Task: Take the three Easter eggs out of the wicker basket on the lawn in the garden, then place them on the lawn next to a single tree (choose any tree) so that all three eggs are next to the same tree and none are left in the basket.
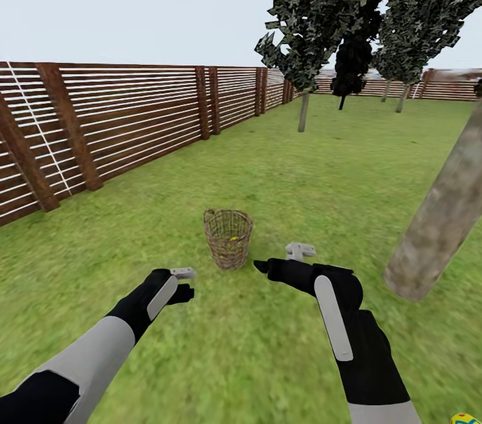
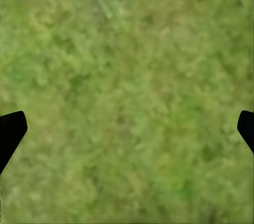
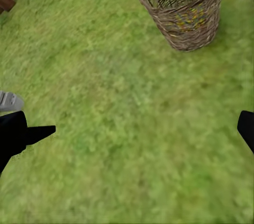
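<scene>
The wicker basket [image 1: 228, 239] stands upright on the lawn [image 1: 281, 163], just ahead of both hands. Yellow egg colour [image 3: 190, 20] shows through its weave; how many eggs lie inside I cannot tell. One yellow Easter egg with blue marks [image 1: 464, 418] lies on the grass at the picture's lower right corner. My left gripper [image 1: 186, 283] hovers low to the basket's near left, open over bare grass [image 2: 127, 75]. My right gripper [image 1: 278, 259] is open just right of the basket [image 3: 182, 7], apart from it. A thick grey-brown tree trunk [image 1: 438, 217] rises at the right.
A brown slat fence [image 1: 100, 123] runs along the left and far side. A thin-trunked leafy tree [image 1: 304, 103] and dark trees [image 1: 351, 69] stand far back. Open grass lies between the basket and the thick trunk.
</scene>
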Tool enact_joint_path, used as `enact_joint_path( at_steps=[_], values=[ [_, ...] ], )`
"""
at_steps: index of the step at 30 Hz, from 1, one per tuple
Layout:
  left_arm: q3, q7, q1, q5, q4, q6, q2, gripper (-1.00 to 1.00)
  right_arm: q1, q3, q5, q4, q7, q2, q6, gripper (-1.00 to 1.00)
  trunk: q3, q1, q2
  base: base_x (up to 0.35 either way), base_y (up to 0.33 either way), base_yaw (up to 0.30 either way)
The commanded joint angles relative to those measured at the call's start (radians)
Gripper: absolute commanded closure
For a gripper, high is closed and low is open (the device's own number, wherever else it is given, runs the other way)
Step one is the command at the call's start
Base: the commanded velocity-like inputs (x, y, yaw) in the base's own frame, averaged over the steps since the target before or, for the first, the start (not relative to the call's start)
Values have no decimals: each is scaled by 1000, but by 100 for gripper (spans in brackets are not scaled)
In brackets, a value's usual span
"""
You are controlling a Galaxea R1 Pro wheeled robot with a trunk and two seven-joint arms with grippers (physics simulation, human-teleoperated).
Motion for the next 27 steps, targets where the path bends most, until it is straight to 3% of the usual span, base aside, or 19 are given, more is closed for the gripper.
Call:
enact_joint_path(
  at_steps=[1, 10, 27],
  values=[
    [-7, 9, -1, 10, -2, 2, 1, -100, -1, 0, -2, -1, -2, 0, 4, -100, -1, 1, -1, 301, 113, 0],
    [-7, 9, -1, 11, -3, 2, 1, -100, -1, -2, -2, -2, -2, 1, 4, -100, 0, 1, -1, 304, 114, -35],
    [-7, 9, -1, 11, -2, 2, 1, -100, -1, -2, -2, -2, -1, 0, 4, -100, 11, 1, -1, 305, 142, -214]
  ],
)
